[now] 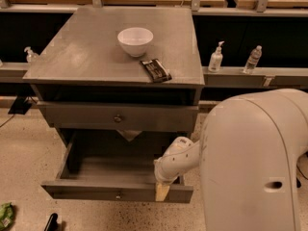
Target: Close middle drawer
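The middle drawer is pulled far out of the grey cabinet, low in the camera view. Its long flat front panel faces me, with a small round knob at its centre, and its inside looks empty. My gripper is on the end of the white arm. It hangs down at the right end of the drawer's front panel, with its tan tip in front of the panel's face. Above, a similar grey drawer with a taller front stands slightly out.
A white bowl and a dark flat packet lie on the cabinet top. My large white body fills the lower right. Two bottles stand on a ledge behind. A green scrap and a black object lie on the floor at left.
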Tool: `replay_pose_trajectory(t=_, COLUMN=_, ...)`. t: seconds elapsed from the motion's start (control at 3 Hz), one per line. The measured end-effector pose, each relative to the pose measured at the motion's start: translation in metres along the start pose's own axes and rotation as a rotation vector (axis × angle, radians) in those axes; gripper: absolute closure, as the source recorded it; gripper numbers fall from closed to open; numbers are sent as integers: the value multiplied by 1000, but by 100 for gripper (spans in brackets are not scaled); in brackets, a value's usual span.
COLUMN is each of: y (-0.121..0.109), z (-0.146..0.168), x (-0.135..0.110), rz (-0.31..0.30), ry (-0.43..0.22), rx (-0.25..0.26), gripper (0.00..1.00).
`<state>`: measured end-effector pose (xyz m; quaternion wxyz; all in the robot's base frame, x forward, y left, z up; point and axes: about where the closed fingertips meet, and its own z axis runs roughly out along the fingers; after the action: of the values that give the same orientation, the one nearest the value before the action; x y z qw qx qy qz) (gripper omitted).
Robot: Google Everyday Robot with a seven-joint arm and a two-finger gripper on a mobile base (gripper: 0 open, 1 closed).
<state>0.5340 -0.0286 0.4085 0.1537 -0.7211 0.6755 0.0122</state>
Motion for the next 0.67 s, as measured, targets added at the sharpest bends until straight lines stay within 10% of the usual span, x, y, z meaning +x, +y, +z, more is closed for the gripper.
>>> replay_pose_trajectory(t=0.67, y=1, z=-2, x=0, rz=0, ry=0, rx=0, gripper=53)
